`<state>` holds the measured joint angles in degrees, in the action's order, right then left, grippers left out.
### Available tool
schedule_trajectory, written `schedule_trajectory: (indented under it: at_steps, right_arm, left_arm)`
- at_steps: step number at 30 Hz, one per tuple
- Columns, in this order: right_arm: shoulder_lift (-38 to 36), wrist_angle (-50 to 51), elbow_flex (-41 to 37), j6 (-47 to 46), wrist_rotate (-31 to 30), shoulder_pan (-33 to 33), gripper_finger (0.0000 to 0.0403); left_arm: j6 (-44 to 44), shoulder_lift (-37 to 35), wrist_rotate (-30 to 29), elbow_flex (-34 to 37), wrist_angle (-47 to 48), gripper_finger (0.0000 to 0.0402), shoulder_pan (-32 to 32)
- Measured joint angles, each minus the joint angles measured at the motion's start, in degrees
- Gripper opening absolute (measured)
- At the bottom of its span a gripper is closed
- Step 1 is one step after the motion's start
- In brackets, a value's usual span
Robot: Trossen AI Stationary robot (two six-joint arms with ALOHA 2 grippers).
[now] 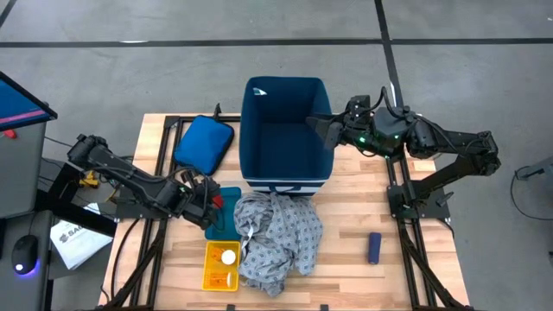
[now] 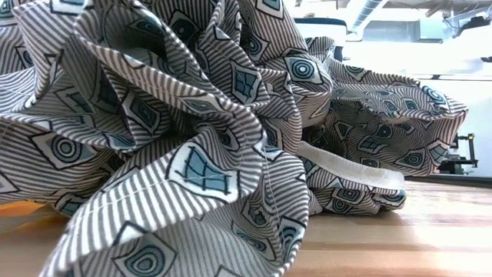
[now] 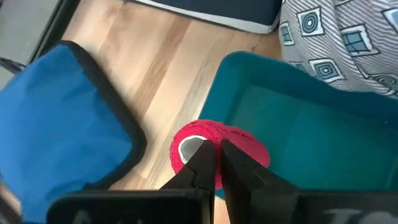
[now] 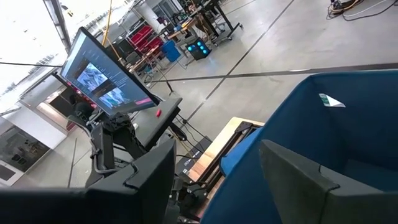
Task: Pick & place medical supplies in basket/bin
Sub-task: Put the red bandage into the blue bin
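Note:
My left gripper (image 1: 210, 200) is shut on a red cylinder (image 3: 239, 144) with a hollow white core, over the far-left rim of a teal tray (image 3: 298, 130). The grey patterned gown (image 1: 276, 238) lies crumpled on the table in front of the navy bin (image 1: 285, 130) and fills the low view (image 2: 192, 131). A dark-blue cylinder (image 1: 374, 247) lies on the table at the right. A white-capped bottle (image 1: 227, 257) sits in a yellow tray (image 1: 210, 275). My right gripper (image 1: 321, 131) stands open at the bin's right rim, both fingers reaching in over the wall (image 4: 273, 124); whether it touches cannot be told. My left gripper pinches the red cylinder at its hollow end (image 3: 186, 140) between its two fingers, slanting down from the table's left. One fingertip (image 3: 202, 158) stands at the white core, the other (image 3: 236, 162) on the outer red side. Whether the cylinder rests on the tray rim cannot be told.
A flat blue padded pouch (image 1: 205, 141) lies left of the bin, close to my left arm. The wooden table (image 1: 415, 259) has bare room at the near right, around the dark-blue cylinder. A monitor on a stand (image 4: 106, 74) is off the table's left side.

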<state>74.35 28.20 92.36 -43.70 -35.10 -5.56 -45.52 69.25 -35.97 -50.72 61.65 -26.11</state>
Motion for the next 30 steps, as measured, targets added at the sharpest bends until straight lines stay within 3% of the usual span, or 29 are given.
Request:
schedule_trajectory:
  at_steps: [25, 30]
  right_arm:
    - [0.0, 0.1, 0.0, 0.2, -1.0, 0.1, 0.0228]
    - [0.0, 0.1, 0.0, 0.1, -1.0, 0.1, 0.0228]
  left_arm:
    - [-3.2, 0.0, -2.1, 7.3, -5.4, 0.0007, 0.0]
    - [-3.2, 0.0, -1.8, 7.3, -5.7, 0.0028, 0.0]
